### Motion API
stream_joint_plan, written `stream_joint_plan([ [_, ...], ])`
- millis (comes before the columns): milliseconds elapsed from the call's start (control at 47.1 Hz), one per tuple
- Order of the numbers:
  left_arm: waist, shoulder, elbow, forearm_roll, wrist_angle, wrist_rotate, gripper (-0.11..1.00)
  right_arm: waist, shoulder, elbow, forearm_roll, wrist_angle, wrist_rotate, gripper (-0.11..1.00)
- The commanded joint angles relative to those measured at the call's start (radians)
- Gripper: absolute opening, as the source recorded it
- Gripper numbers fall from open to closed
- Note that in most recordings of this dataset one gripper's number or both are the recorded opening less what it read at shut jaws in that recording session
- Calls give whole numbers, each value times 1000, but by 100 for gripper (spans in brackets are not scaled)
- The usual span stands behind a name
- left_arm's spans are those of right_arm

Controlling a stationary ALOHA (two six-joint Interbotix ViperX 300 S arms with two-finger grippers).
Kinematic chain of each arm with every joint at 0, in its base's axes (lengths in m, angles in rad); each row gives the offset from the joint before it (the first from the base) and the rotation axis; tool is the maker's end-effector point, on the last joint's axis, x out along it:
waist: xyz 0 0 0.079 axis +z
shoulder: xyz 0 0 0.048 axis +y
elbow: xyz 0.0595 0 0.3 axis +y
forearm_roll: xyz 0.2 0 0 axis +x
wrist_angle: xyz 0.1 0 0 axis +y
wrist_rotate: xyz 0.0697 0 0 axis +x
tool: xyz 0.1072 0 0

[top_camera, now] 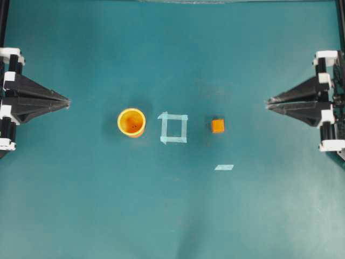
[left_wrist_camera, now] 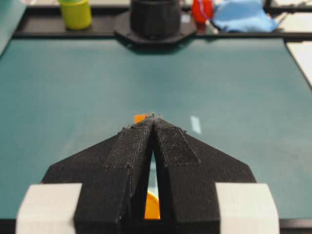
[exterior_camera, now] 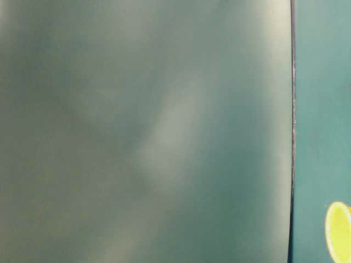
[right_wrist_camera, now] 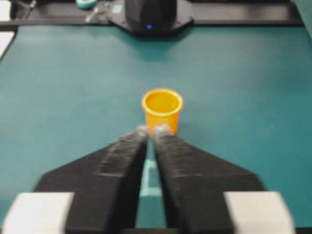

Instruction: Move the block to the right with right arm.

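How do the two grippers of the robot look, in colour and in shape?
Both look alike. The left gripper and the right gripper each have two long black fingers that taper to a point, forming a wedge. The inner finger faces have a rough, textured surface. White blocky brackets sit at the base of each gripper. Thin cables are visible by the arm bases.

This is a robotics lab bench rather than any home or shop. A plain teal mat [top_camera: 81, 205] covers the whole table, marked with a taped square [top_camera: 173, 128] and a loose tape strip [top_camera: 224, 167] (placement marks, by the look of them). Two black arm bases [left_wrist_camera: 155, 19] are bolted at opposite table ends. Along one edge sits clutter: a green-yellow jar [left_wrist_camera: 75, 13], a red thing [left_wrist_camera: 202, 9], a blue cloth [left_wrist_camera: 240, 15].
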State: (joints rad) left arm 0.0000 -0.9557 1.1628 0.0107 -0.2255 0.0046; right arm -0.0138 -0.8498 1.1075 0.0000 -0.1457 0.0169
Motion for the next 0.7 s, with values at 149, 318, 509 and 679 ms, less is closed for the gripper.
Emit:
stream_joint_plan([
  [149,2,6,-28,2,-6,0,0,-15,72,-78,2,11,2,43],
  [318,2,6,-28,2,-5,0,0,-17,132,-104,2,29,2,46],
  [509,2,6,-28,2,-5,0,0,-23,206,-135,2,64,0,53],
  [679,2,8,-28,2,-5,0,0,-41,287,-160,2,89,0,59],
])
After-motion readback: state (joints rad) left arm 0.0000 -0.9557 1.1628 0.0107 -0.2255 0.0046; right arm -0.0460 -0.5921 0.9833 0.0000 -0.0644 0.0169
